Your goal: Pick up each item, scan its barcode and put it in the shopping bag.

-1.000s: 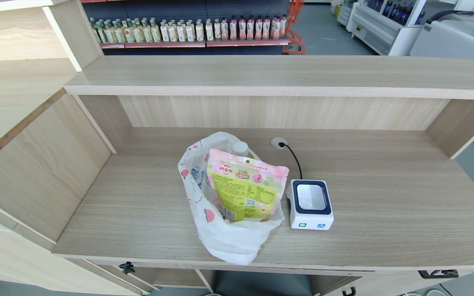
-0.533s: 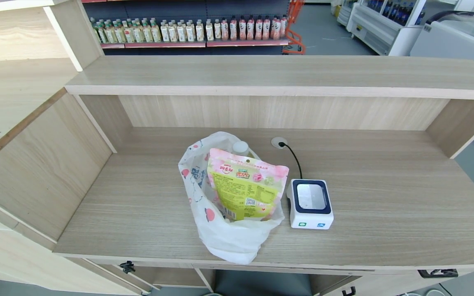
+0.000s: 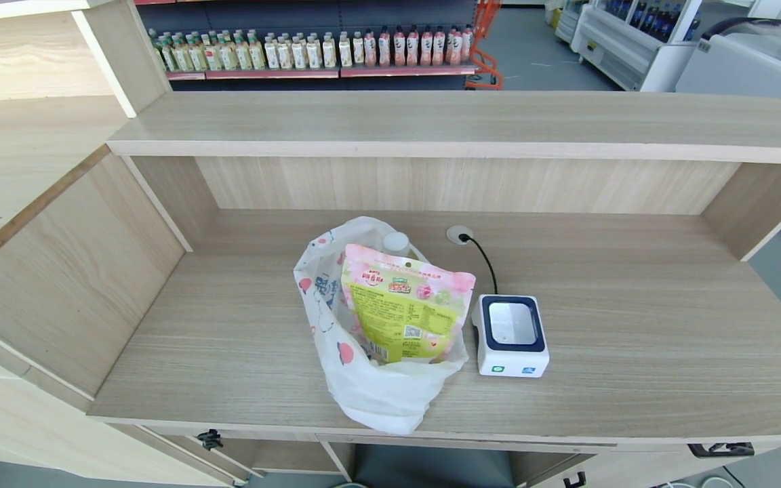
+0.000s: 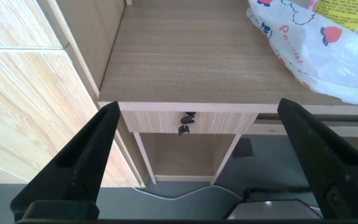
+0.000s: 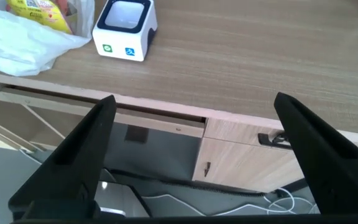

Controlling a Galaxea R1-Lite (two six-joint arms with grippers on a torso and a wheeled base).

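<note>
A white plastic shopping bag (image 3: 363, 386) with red prints stands on the wooden counter (image 3: 634, 339). A pink and green snack pouch (image 3: 404, 308) sticks up out of it, with a white bottle cap (image 3: 396, 242) behind the pouch. Right of the bag sits the white barcode scanner (image 3: 511, 335) with a dark-framed window. My left gripper (image 4: 201, 155) is open, held below and in front of the counter's front edge, near the bag's (image 4: 316, 50) side. My right gripper (image 5: 197, 152) is open too, low in front of the counter, short of the scanner (image 5: 125, 28).
A black cable (image 3: 482, 261) runs from the scanner to a round grommet (image 3: 459, 235) at the back. A raised shelf (image 3: 458, 122) and side walls enclose the counter. Drawer fronts with dark handles (image 5: 275, 139) lie under the front edge. Bottle racks stand far behind.
</note>
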